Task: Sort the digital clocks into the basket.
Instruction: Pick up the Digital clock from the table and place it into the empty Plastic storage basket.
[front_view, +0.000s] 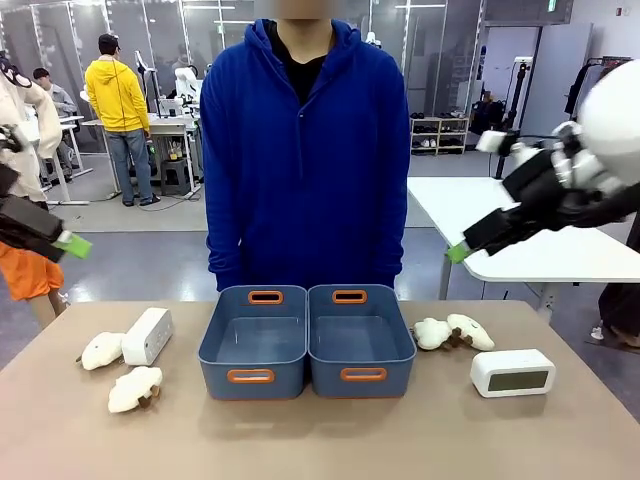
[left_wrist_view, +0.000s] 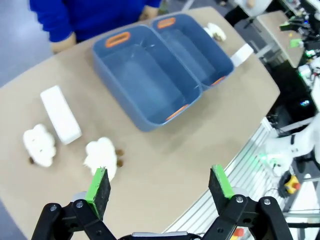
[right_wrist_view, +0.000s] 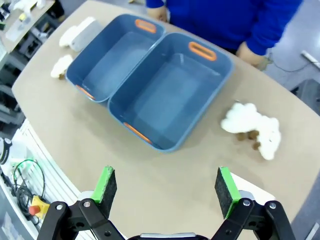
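Note:
One white digital clock lies left of the two blue-grey baskets, its long side up. The other clock stands at the right with its greenish-grey face toward me. The left basket and the right basket sit side by side in the middle, nothing in them. My left gripper hangs high at the left edge, open over the near table edge. My right gripper hangs high at the right, open.
Two white plush toys lie by the left clock, and a pair lies between the right basket and the right clock. A person in a blue hoodie stands at the far edge, hands down.

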